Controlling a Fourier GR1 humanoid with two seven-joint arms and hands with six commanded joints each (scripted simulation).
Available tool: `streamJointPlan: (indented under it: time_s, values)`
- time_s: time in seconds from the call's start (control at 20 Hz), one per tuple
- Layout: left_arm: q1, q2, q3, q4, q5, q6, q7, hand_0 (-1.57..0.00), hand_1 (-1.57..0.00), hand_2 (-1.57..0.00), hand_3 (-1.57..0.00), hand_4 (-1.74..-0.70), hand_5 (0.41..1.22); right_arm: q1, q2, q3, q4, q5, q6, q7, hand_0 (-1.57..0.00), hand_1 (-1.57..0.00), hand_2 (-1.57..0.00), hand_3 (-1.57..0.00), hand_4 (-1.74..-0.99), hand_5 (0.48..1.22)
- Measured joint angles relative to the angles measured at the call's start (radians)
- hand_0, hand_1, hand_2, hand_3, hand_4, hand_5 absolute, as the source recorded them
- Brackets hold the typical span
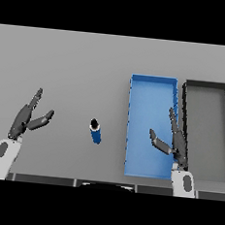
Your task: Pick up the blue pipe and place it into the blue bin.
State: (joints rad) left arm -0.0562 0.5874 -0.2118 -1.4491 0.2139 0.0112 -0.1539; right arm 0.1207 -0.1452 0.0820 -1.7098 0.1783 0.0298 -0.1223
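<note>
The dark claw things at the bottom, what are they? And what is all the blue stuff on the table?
Those are a robot's two hands. The picture is taken from the robot's head, looking down at a grey table, so you see what the robot sees. Its left hand is on the left side and its right hand is on the right, above the edge of the blue bin. Both hands are open and hold nothing.

On the table lies a small blue pipe with a dark end, between the hands. The blue bin is a shallow box with nothing in it. Next to it, farther right, sits a dark bin. The robot's job is to pick up the pipe and put it in the blue bin. It has not started yet.
</note>
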Motion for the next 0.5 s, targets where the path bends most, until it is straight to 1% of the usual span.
streamJointPlan:
  time_s: [0.1,0.15,0.2,0.25,0.35,0.4,0.45,0.5]
  values:
    - [0.016,0.013,-0.005,-0.024,0.018,-0.035,-0.025,0.0,0.0,0.0,0.0,-0.97,0.594,0.01,0.003,0.007,0.004,0.006,0.003,-0.003,0.0,0.0,0.0,0.0,-1.197,0.621]
    - [0.021,0.02,-0.015,-0.039,0.024,-0.061,-0.032,0.0,0.0,0.0,0.0,-0.98,0.584,0.01,-0.007,-0.002,0.0,-0.003,0.007,0.007,0.0,0.0,0.0,0.0,-1.192,0.621]
    - [0.034,0.041,-0.022,-0.058,0.029,-0.088,-0.04,0.0,0.0,0.0,0.0,-0.99,0.573,0.004,-0.004,0.001,0.005,-0.002,0.008,0.016,0.0,0.0,0.0,0.0,-1.181,0.619]
    - [0.061,0.058,-0.038,-0.094,0.031,-0.115,-0.048,0.0,0.0,0.0,0.0,-1.01,0.561,0.002,0.003,0.013,-0.001,0.017,-0.003,0.009,0.0,0.0,0.0,0.0,-1.18,0.617]
    - [0.082,0.094,-0.065,-0.14,0.03,-0.161,-0.026,0.0,0.0,0.0,0.0,-1.05,0.535,-0.003,-0.014,0.0,-0.006,-0.004,0.012,0.005,0.0,0.0,0.0,0.0,-1.176,0.615]
    - [0.088,0.083,-0.097,-0.169,0.019,-0.173,-0.013,0.0,0.0,0.0,0.0,-1.07,0.522,-0.01,-0.01,0.001,0.003,-0.001,0.009,0.018,0.0,0.0,0.0,0.0,-1.174,0.616]
    - [0.097,0.075,-0.121,-0.185,0.011,-0.184,0.0,0.0,0.0,0.0,0.0,-1.1,0.51,-0.008,-0.006,0.005,0.006,0.007,0.005,0.015,0.0,0.0,0.0,0.0,-1.173,0.616]
    - [0.092,0.058,-0.152,-0.19,0.008,-0.202,0.036,0.0,0.0,0.0,0.0,-1.11,0.497,-0.014,-0.009,0.003,0.004,0.002,0.008,0.023,0.0,0.0,0.0,0.0,-1.164,0.617]
